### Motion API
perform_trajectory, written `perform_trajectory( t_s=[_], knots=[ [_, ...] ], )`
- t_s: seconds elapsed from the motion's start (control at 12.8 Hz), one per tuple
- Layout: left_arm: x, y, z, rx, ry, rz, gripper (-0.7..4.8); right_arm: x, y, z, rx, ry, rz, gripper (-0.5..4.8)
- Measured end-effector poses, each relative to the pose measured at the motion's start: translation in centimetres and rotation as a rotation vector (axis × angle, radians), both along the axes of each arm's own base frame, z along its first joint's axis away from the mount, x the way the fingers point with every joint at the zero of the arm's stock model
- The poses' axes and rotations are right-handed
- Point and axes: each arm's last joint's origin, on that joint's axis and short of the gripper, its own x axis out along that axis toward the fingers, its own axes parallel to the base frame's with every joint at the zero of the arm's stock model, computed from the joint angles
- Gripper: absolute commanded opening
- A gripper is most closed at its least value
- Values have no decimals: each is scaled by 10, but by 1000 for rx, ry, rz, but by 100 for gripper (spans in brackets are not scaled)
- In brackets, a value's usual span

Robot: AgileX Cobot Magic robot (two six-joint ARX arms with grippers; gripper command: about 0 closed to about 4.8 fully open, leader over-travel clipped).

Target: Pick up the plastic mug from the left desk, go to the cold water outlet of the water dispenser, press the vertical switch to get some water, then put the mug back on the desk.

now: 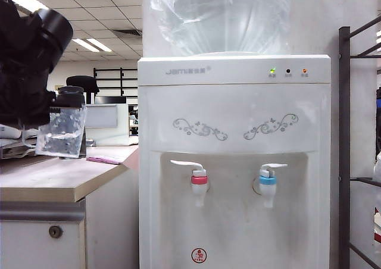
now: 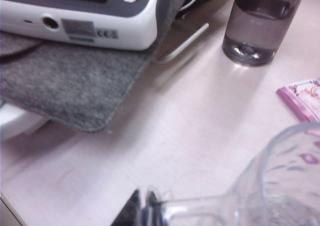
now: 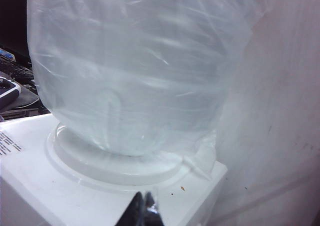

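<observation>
Mug (image 1: 61, 132) hangs clear of the desk (image 1: 53, 177) at the far left of the exterior view, held under the black left arm. In the left wrist view the left gripper (image 2: 149, 206) is clamped on its thin handle (fingertips pressed together around it), above the desktop near a grey bottle (image 2: 260, 26) and grey cloth (image 2: 70, 81). Right gripper (image 3: 145, 206), fingertips together and empty, hovers over the dispenser (image 1: 238, 162) top beside the water jug (image 3: 135, 71). The blue-collared tap (image 1: 267, 183) stands untouched.

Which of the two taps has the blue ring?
The tap on the dispenser's right side, seen from the front; the tap beside it wears red.
</observation>
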Motion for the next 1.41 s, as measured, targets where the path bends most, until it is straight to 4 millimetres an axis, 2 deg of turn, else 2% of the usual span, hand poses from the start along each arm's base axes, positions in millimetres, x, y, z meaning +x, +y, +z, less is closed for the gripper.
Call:
perform_trajectory(
  t_s=[0.16,0.31,0.39,0.47,0.94,1.17,1.41],
  knots=[
    [5,-1,-6,-8,-30,-1,-6,-2,0,2,-1,-10,0,-1],
    [15,-4,-28,-19,-43,-10,-6,-3,0,2,-1,-13,2,-1],
    [17,-4,-33,-24,-44,-18,-6,-3,0,2,-3,-12,10,-1],
    [26,1,-49,-53,-71,-29,-6,-3,1,1,-5,3,23,-1],
    [25,3,-49,-10,-67,36,-6,-3,1,1,-5,3,23,-1],
    [24,4,-49,0,-63,49,90,-3,1,1,-5,3,23,-1],
    [21,4,-50,25,4,34,90,-3,1,1,-5,3,23,-1]
  ],
)
